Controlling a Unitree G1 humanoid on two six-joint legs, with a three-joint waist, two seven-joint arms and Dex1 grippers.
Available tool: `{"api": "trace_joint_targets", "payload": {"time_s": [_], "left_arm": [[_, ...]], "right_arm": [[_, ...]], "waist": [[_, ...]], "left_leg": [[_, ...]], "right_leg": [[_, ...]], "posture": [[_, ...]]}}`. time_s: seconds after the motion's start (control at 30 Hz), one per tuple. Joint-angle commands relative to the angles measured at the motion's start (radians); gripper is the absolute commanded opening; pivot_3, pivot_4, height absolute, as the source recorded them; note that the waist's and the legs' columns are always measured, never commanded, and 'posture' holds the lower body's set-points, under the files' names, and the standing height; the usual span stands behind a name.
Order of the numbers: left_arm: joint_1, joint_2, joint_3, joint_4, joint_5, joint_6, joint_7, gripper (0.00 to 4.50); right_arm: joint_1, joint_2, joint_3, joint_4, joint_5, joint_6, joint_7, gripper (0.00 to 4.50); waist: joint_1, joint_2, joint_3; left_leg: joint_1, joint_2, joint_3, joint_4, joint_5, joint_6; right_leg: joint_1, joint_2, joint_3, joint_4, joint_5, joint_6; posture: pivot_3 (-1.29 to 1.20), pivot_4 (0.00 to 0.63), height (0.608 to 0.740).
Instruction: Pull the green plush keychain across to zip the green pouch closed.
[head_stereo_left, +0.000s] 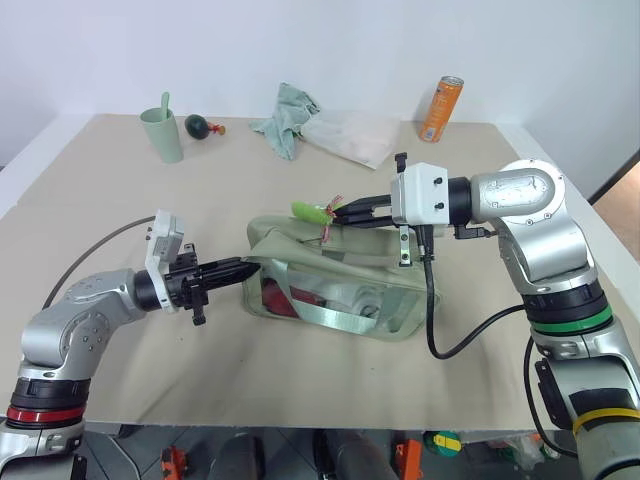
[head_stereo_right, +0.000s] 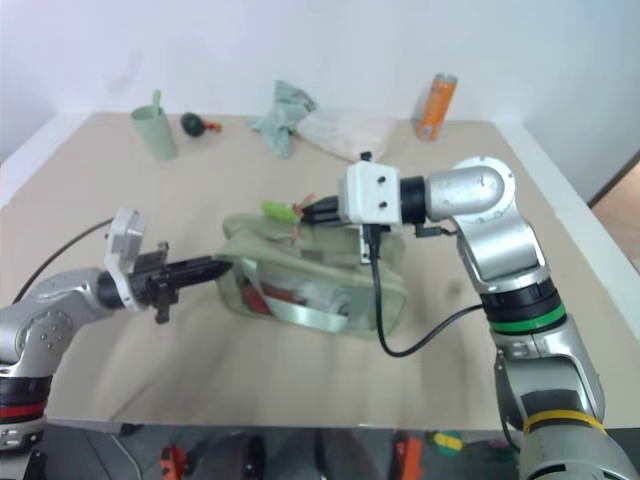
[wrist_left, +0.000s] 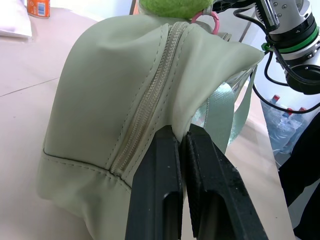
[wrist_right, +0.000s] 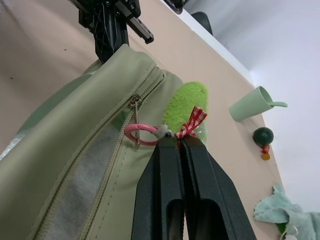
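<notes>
On the pouch's top, my right gripper (wrist_right: 179, 145) is clamped on the green plush keychain (head_stereo_left: 311, 211) (by its red checked ribbon), while the left gripper (head_stereo_left: 240, 267) pinches the green pouch (head_stereo_left: 330, 290) end. Grip's done; next I'd drag the keychain along the zipper, steadily.

Silver arms, red, green and yellow joint bands, white wrist housings, black cables
</notes>
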Motion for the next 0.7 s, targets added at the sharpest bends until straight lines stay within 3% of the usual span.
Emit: {"api": "trace_joint_targets", "payload": {"time_s": [0.03,0.43,0.7], "left_arm": [[-0.016,-0.002,-0.012,-0.001,0.008,-0.009,-0.005,0.00],[-0.010,-0.002,-0.005,-0.004,0.003,-0.006,-0.002,0.00],[-0.011,-0.005,-0.008,-0.009,0.001,-0.005,-0.001,0.00]], "right_arm": [[0.006,-0.014,-0.036,-0.063,0.040,0.057,-0.005,0.28],[0.033,-0.035,-0.038,-0.157,0.080,0.151,-0.007,4.32],[0.003,0.012,0.000,-0.081,-0.016,0.015,-0.041,4.42]], "waist": [[0.000,0.000,0.000],[0.000,0.000,0.000],[0.000,0.000,0.000]], "left_leg": [[0.000,0.000,0.000,0.000,0.000,0.000],[0.000,0.000,0.000,0.000,0.000,0.000],[0.000,0.000,0.000,0.000,0.000,0.000]], "right_leg": [[0.000,0.000,0.000,0.000,0.000,0.000],[0.000,0.000,0.000,0.000,0.000,0.000],[0.000,0.000,0.000,0.000,0.000,0.000]], "posture": [[0.00,0.150,0.740],[0.00,0.150,0.740],[0.00,0.150,0.740]]}}
